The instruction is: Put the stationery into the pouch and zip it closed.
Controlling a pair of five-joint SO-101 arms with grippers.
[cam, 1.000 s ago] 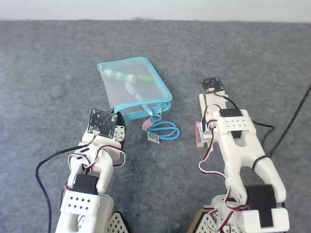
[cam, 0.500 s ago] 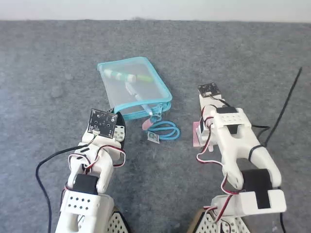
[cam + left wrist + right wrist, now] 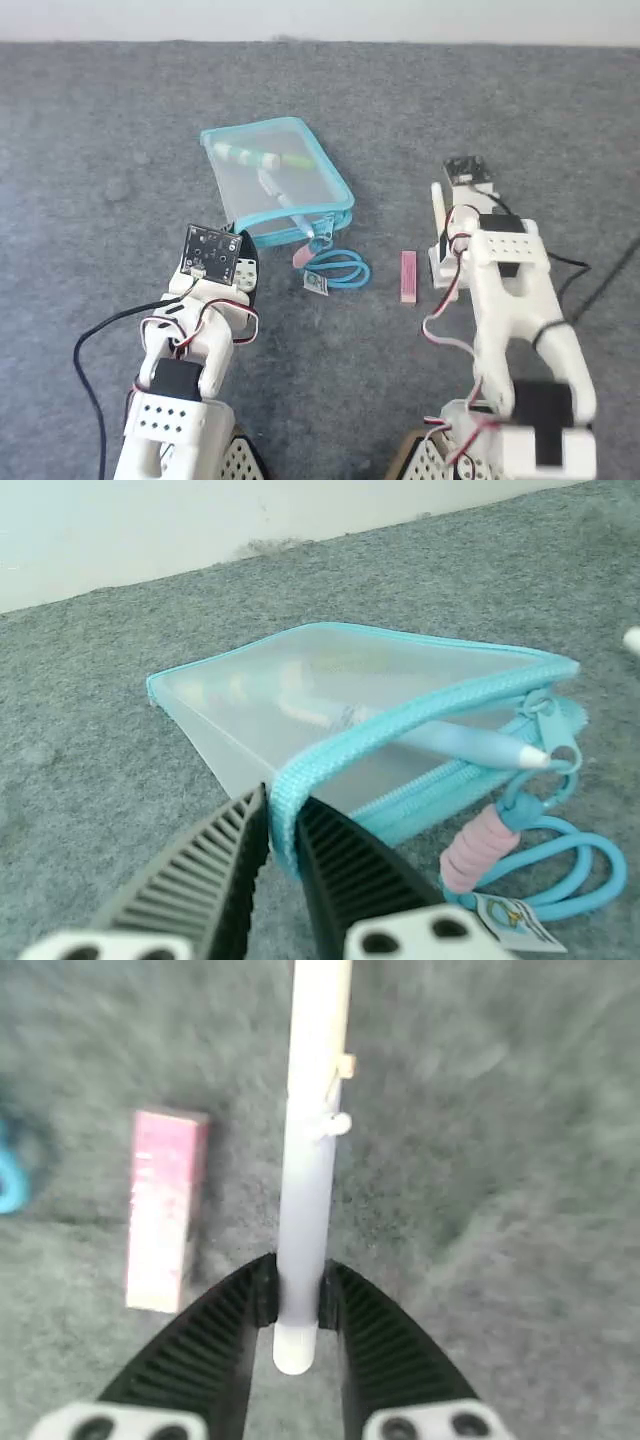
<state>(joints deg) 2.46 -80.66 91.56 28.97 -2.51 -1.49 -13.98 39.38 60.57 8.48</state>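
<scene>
Pink rectangular eraser (image 3: 408,276) now lies uncovered on the grey felt mat (image 3: 120,120): your right gripper (image 3: 297,1285) has shifted off it, away from the pouch, clamped on the slim white pen (image 3: 315,1110). Your left gripper (image 3: 283,820) hasn't moved and is still pinching the rim of the translucent teal-trimmed zip pouch (image 3: 330,700).

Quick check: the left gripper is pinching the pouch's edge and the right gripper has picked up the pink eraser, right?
Not quite. The right wrist view shows the right gripper shut on the white pen, not the pink eraser, which lies loose on the mat beside the pen. The rest holds: the left gripper is pinching the pouch at its teal edge.
</scene>
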